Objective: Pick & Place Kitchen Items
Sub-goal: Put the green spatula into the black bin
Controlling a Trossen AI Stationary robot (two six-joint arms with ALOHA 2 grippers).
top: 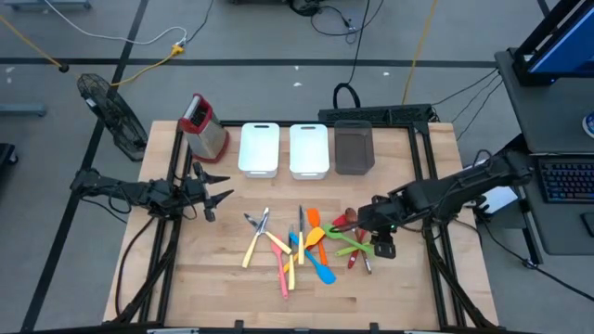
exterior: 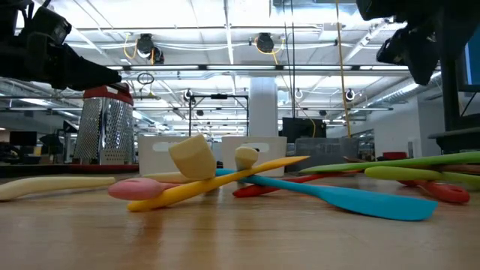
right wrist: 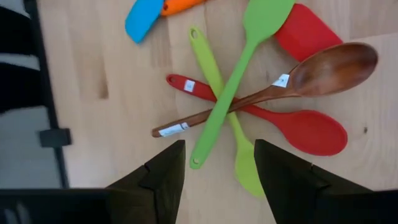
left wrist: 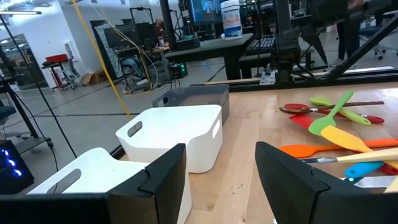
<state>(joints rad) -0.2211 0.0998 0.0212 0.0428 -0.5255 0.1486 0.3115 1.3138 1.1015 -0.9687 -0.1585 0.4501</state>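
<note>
The kitchen items lie in a loose pile (top: 302, 246) on the wooden table. They include a yellow-handled metal piece (top: 255, 243), a pink one, a blue spatula (top: 323, 271) and an orange spatula (top: 316, 232). At the pile's right end a wooden spoon (right wrist: 298, 78) lies across a green spatula (right wrist: 233, 87), a green spoon (right wrist: 245, 168) and a red spoon (right wrist: 298, 127). My right gripper (right wrist: 219, 146) hangs open above these, pointing steeply down and touching nothing. My left gripper (top: 221, 197) stands open and level at the table's left, away from the pile.
Two white bins (top: 259, 148) (top: 308, 148) and a dark bin (top: 354, 148) stand in a row along the far edge. The red-topped box grater (top: 204, 127) is at the far left. Bare wood lies near the front edge and left of the pile.
</note>
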